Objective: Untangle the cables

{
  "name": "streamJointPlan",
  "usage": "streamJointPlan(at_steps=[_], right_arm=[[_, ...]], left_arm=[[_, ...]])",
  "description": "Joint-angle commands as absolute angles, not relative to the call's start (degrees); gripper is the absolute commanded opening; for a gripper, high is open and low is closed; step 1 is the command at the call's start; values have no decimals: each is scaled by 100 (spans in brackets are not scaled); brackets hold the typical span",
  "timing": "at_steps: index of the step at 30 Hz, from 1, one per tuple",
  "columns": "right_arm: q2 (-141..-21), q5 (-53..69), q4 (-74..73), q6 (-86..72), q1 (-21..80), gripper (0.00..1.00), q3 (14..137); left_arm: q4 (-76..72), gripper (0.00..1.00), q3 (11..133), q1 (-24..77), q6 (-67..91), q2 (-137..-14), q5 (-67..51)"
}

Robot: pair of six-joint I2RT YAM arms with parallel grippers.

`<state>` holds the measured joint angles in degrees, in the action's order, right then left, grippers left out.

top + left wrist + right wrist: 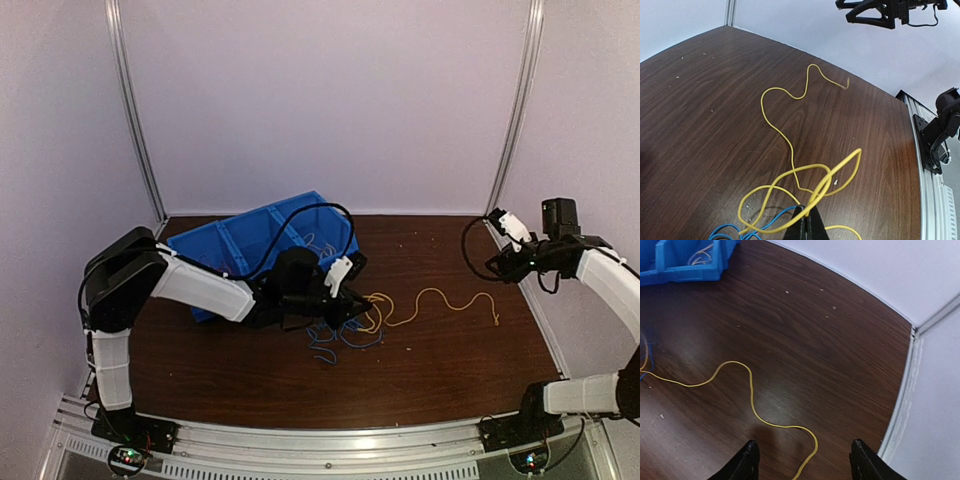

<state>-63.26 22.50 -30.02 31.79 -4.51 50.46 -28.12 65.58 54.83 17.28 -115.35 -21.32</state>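
Note:
A tangle of thin yellow and blue cables (345, 330) lies mid-table in front of the blue bin. My left gripper (362, 308) is shut on a yellow cable loop (816, 196) at the tangle; blue cables (735, 230) lie just beside its fingertips. One long yellow cable (445, 300) snakes right from the tangle across the wood; it also shows in the left wrist view (785, 95) and the right wrist view (752, 400). My right gripper (497, 222) is open and empty, raised at the far right; its fingers (747, 462) hover above the cable's free end. No red cable shows.
A blue compartment bin (262, 240) lies tipped at the back left, with a few wires inside (702, 257). The table's right edge meets a white wall and a metal rail (907, 390). Small specks dot the wood.

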Motion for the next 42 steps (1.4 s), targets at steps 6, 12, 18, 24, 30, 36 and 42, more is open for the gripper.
streamJointPlan(at_steps=[6, 12, 18, 24, 30, 36, 42], right_arm=[[-7180, 4649, -3146, 2981, 1323, 63, 5460], [-7889, 4862, -2903, 2667, 2104, 64, 5807], [-8436, 5080, -2893, 2544, 2322, 63, 6107], [-8751, 5168, -2866, 2458, 2439, 55, 6228], [-8950, 5302, -2850, 2409, 2477, 40, 6281], [-8982, 5322, -2999, 2455, 2486, 4, 6418], [-8720, 5250, -3107, 2505, 2486, 0, 6462]], left_arm=[[-2885, 0, 6863, 5484, 1920, -11545, -2242], [-2928, 0, 6867, 5493, 2031, -11510, -2254], [-3129, 0, 6855, 5491, 2198, -11469, -2349], [-3223, 0, 6849, 5493, 2267, -11422, -2385], [-3318, 0, 6777, 5493, 2311, -11386, -2415], [-3322, 3, 6710, 5488, 2305, -11347, -2363], [-3397, 24, 6400, 5492, 2417, -11181, -2308]])
